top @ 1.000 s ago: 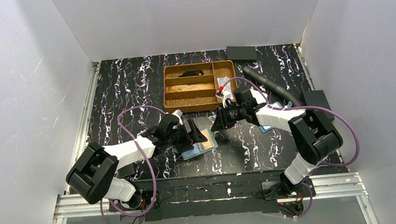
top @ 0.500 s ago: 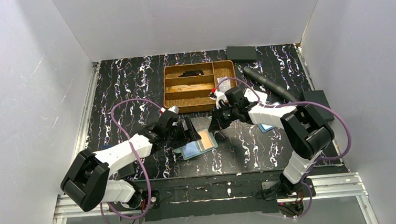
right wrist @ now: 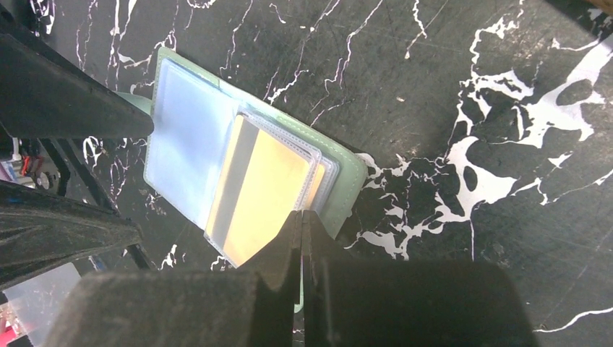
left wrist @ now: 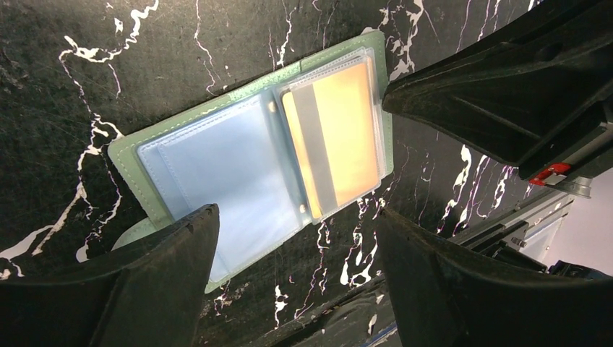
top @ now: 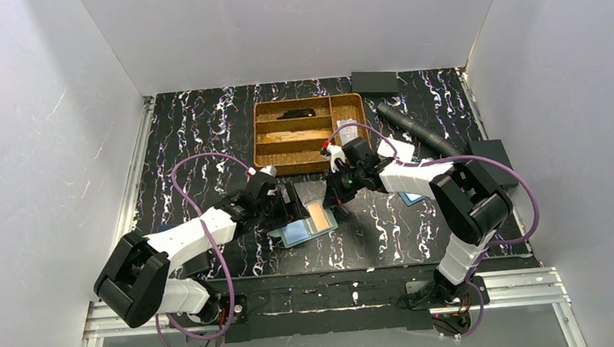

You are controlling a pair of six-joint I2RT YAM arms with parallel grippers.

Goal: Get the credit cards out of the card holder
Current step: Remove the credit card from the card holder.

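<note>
The teal-green card holder (top: pixel 298 232) lies open on the black marbled table, and also shows in the left wrist view (left wrist: pixel 130 155) and the right wrist view (right wrist: pixel 348 186). An orange-gold credit card (left wrist: pixel 340 137) with a grey stripe sits in its right clear pocket (right wrist: pixel 267 195). The left pocket looks pale blue, and no dark blue card shows in it. My left gripper (left wrist: pixel 296 217) is open, one finger over the holder's left pocket corner and the other on the table past its other side (top: pixel 289 203). My right gripper (right wrist: pixel 302 213) is shut, its tips at the orange card's outer edge (top: pixel 331 196).
A brown divided tray (top: pixel 262 136) with small items stands behind the holder. A black hose (top: pixel 419 137) and two black boxes (top: pixel 374 81) (top: pixel 490 154) lie at the back right. A small blue flat thing (top: pixel 410 200) lies partly under the right arm.
My right gripper has shut at the holder's right edge. My left arm has shifted a little, still straddling the holder. The holder has hardly moved.
</note>
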